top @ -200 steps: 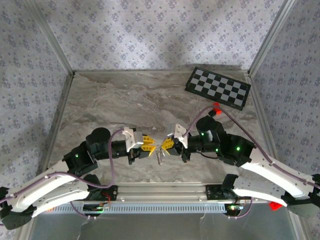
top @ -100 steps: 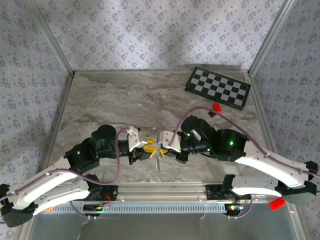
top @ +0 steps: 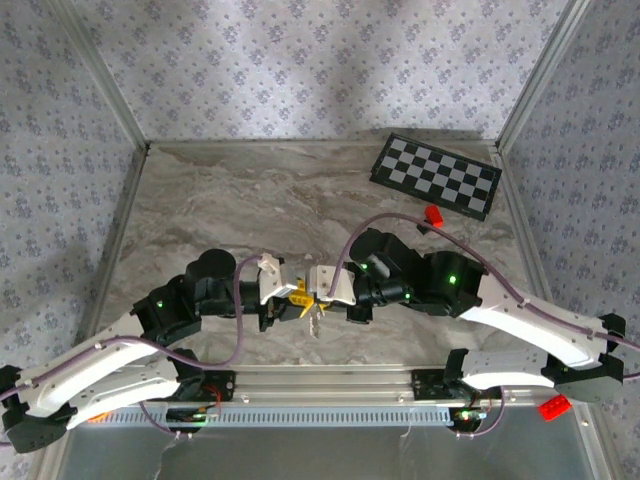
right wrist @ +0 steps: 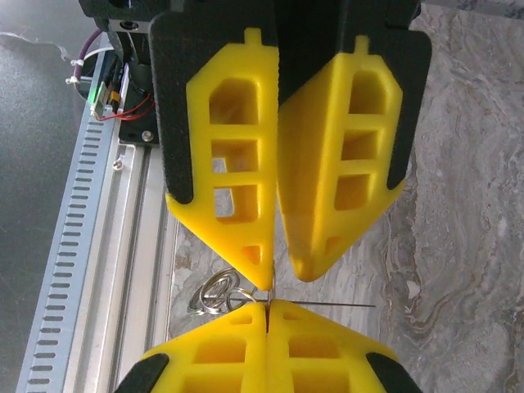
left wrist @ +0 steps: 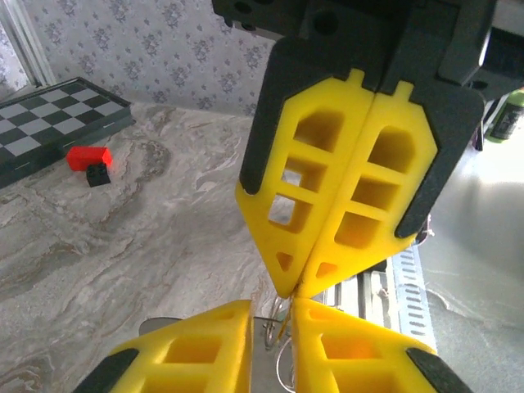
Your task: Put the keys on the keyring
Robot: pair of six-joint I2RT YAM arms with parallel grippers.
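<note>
the right jaws are pressed fully together, their yellow tips nipping the thin silvery wire keyring (right wrist: 214, 293) at the edge of its small stacked loops. a fine straight wire runs off to the other side of the pinch. the left jaws face them tip to tip and stand narrow with a slim gap. a strand of the ring's wire sits in that gap, but i cannot tell whether the pads touch it.

from above, the rest of the keyring (top: 315, 322) dangles as a short chain just under the point where the two sets of tips meet. it seems to hang clear of the grey marbled surface (top: 250, 190), close to the near edge and the slotted aluminium rail (right wrist: 98, 246). whether a key already rides on it is too small to tell.

the ring looks very light, hard and slick, likely springy at its coils, and the chain limp and free to swing. it is best held at the very tips, flat across the loop's rim beside the split, leaving the open end free for threading. a slack pinch would probably let it twist or slide out.

far right and well apart lie a black-and-white chequered board (top: 436, 176) and a small red block (top: 434, 213).
</note>
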